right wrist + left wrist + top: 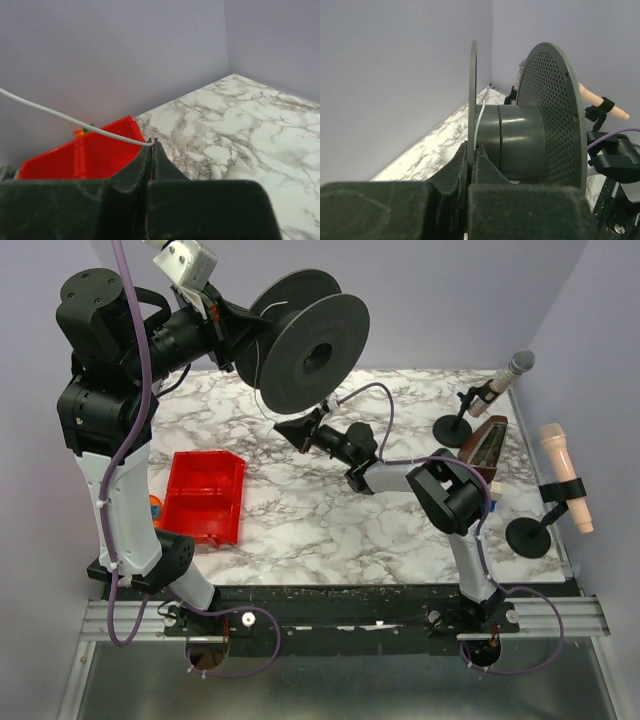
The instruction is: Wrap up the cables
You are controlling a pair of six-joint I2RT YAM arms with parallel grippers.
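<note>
My left gripper [232,335] is shut on the rim of a black spool [310,350] and holds it high above the table's back left. In the left wrist view the jaws [470,152] pinch one thin flange of the spool [520,140], and a white cable [479,120] lies on its hub. My right gripper [292,430] is shut on the white cable [262,400] just below the spool. In the right wrist view the cable [75,121] runs from the closed tips [152,144] up to the left.
A red bin [205,495] lies on the marble table at the left, also in the right wrist view [80,155]. Two microphones on stands [495,390] [565,475] and a brown wooden object [485,445] stand at the right.
</note>
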